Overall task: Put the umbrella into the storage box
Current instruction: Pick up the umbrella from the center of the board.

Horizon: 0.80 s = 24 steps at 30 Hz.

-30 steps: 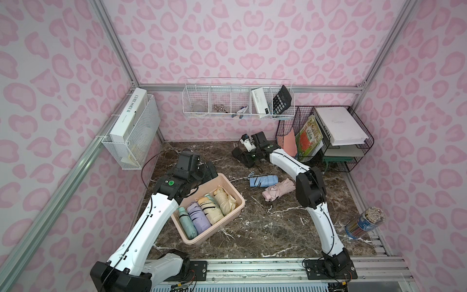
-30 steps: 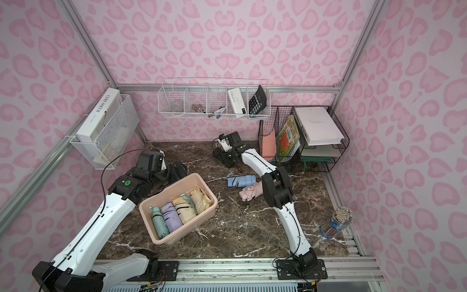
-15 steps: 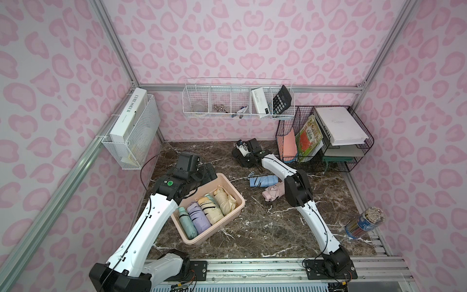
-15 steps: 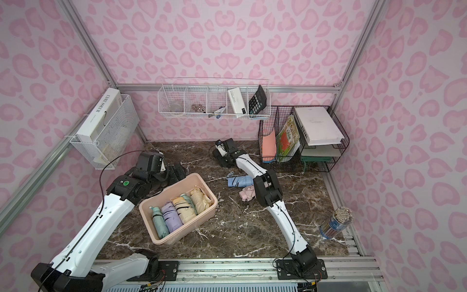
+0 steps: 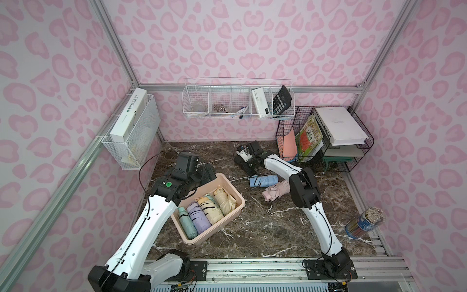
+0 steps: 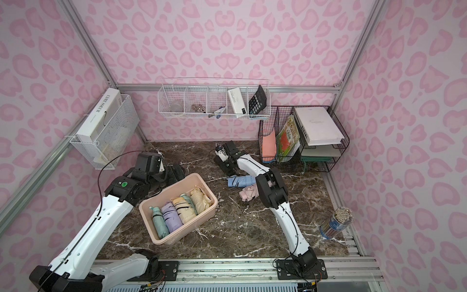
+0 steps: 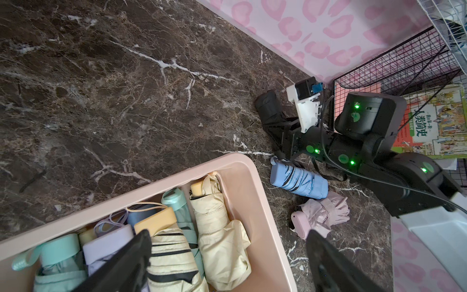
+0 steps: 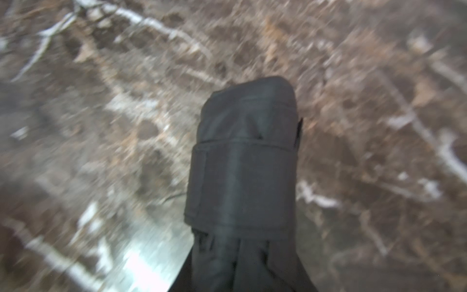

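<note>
Clamping my right gripper [image 7: 275,126] around the black umbrella [image 8: 242,156] near the back wall, I hold my left gripper [image 7: 228,236] spread wide above the pink storage box [image 7: 177,180].

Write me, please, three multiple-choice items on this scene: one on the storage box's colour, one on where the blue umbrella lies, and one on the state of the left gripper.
1. What colour is the storage box?
A. White
B. Pale pink
C. Black

2. Where does the blue umbrella lie?
A. On the table, beside the pink umbrella
B. Inside the storage box
C. In a white wall basket

3. How do the fingers of the left gripper stand?
A. Shut on an umbrella
B. Shut on the box rim
C. Wide apart, holding nothing

Answers:
1 B: its walls and rim are pale pink in every view.
2 A: it rests on the marble, outside the box, next to the pink one.
3 C: the left wrist view shows both fingers spread with nothing gripped.
</note>
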Motion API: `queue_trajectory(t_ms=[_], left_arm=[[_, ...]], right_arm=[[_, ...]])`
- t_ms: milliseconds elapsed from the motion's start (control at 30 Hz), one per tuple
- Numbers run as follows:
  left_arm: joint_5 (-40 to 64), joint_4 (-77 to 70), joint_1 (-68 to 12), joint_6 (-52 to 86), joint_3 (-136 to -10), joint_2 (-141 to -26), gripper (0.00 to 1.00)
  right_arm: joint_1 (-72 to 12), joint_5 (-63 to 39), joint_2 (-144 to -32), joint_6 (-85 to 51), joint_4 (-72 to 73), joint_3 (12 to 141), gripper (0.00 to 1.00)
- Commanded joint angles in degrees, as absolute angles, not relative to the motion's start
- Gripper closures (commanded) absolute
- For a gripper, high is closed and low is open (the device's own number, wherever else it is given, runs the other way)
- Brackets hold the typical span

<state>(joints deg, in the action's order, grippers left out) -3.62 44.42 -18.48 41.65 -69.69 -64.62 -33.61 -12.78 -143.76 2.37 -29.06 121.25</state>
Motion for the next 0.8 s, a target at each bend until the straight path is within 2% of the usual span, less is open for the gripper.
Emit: queue_trajectory(t_ms=[0, 400, 767], left_arm=[[-3.4, 44.7, -18.5, 41.9, -69.3, -64.2, 0.05], [-2.5, 43.6, -18.4, 43.4, -68.8, -64.0, 0.05], [1.6, 42.4, -18.4, 48.0, -71.0, -64.9, 0.04]], right_arm=[[-32.1, -22.5, -142.8, -1.1, -38.1, 120.5, 0.93], [-26.4, -46.1, -144.5, -14.4, -31.8, 122.3, 0.97], [-25.8, -53.1, -129.5, -16.7, -23.4, 109.8, 0.99]])
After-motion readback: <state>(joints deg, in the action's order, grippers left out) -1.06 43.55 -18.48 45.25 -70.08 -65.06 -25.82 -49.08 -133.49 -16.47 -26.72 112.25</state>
